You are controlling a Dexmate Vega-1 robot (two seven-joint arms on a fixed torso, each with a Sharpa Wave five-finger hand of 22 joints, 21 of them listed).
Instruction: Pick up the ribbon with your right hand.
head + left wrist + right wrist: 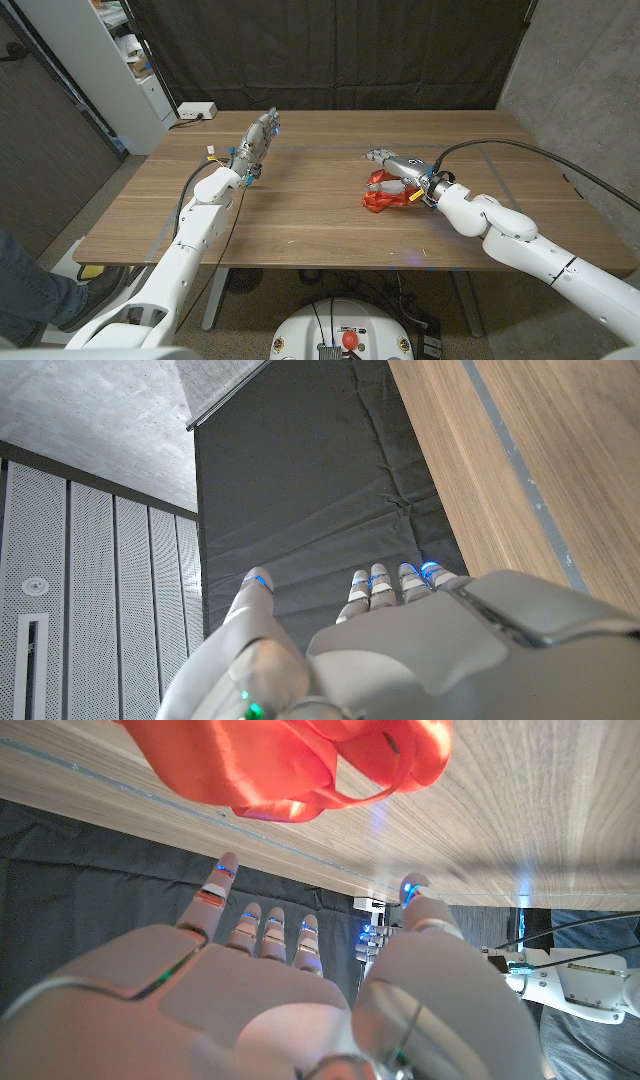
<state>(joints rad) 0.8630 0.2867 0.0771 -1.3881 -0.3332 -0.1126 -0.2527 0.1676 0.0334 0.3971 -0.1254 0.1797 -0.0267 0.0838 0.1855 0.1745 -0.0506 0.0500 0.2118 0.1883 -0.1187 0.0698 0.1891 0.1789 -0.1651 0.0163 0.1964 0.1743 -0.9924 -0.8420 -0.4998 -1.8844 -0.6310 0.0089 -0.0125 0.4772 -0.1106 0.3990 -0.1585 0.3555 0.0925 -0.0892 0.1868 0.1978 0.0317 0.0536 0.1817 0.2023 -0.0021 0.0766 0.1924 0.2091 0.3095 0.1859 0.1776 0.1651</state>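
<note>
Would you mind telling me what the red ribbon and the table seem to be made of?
The ribbon looks like satin-type fabric: glossy red, with soft folds and bright highlights, though the weave is not visible. The table appears to be wood or a wood-look laminate: brown, matte, with straight grain lines; which of the two cannot be told.

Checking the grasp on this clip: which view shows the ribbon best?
The head view: the red ribbon lies whole on the table under the right hand. The right wrist view crops it close; the left wrist view lacks it.
</note>
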